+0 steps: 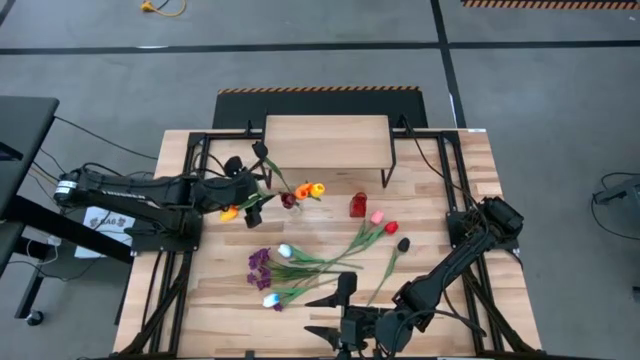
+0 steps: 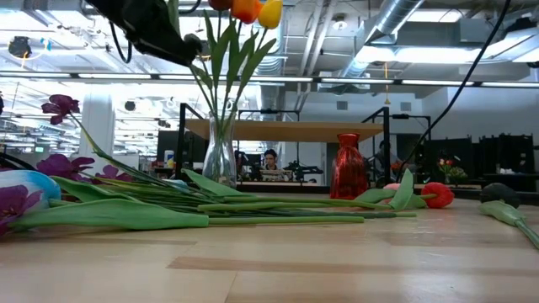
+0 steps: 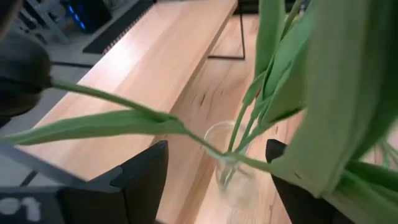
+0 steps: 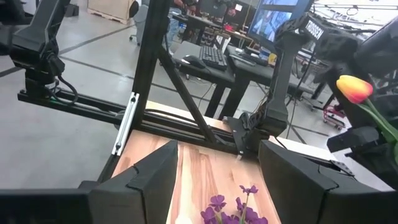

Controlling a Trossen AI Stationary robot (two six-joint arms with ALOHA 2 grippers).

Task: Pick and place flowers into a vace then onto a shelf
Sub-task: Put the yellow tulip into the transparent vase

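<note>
Left gripper [image 1: 262,190] is hovering above the glass vase [image 3: 235,163], fingers apart around nothing, stems standing in it. More flowers [image 1: 300,262] are lying mid-table; shelf [image 1: 327,140] is standing just behind the vase. Right gripper [image 1: 330,315], fingers apart and empty, is waiting near the front edge. Next: fetching another stem.

A clear glass vase [image 2: 220,160] stands upright on the table [image 2: 278,261], holding green stems topped by orange and yellow tulip heads [image 2: 257,10]. A dark robot arm [image 2: 152,29] reaches in from above, beside those stems. Loose flowers [image 2: 210,206] lie flat across the boards, purple blooms [image 2: 59,107] at one end, a red head [image 2: 438,195] at the other. A small red vase [image 2: 348,167] stands before the shelf [image 2: 286,129]. A person [image 2: 270,162] sits far behind.
</note>
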